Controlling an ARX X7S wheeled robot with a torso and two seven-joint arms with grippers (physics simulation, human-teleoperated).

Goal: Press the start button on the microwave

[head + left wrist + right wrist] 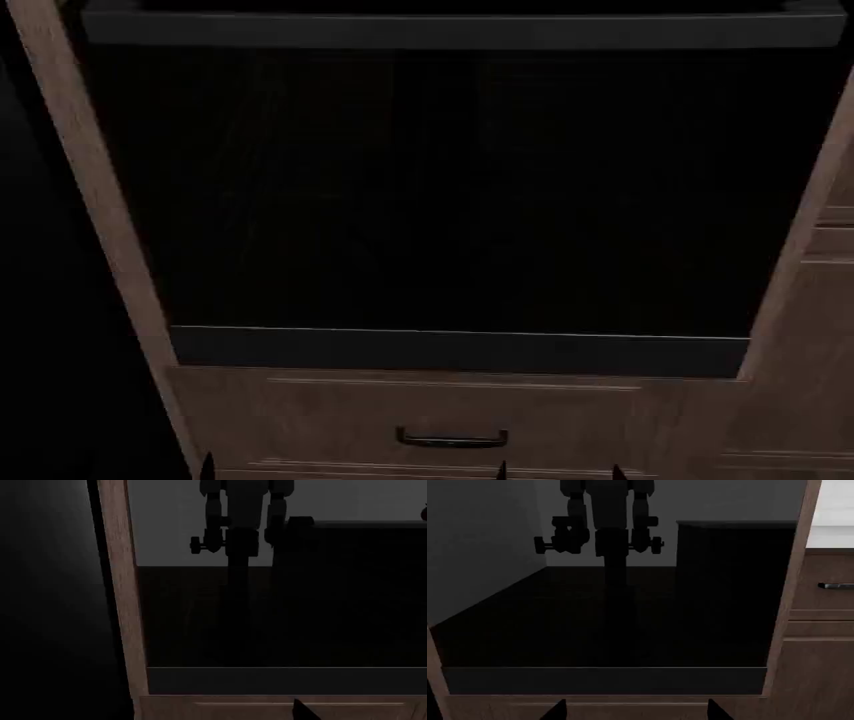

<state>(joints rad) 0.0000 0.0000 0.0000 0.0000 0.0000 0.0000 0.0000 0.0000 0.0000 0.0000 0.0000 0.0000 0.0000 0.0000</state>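
Dark fingertips of the right claw, spread apart, poke up at the frame's bottom edge, facing a glossy black oven door. Left claw's state can't be told. No microwave shows.

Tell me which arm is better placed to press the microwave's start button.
Neither yet. No microwave or start button shows in any view. Both wrist cameras face the same dark glass door in the wooden cabinet, so no arm has a visible edge.

Dim, sharp renders, dark glossy reflections
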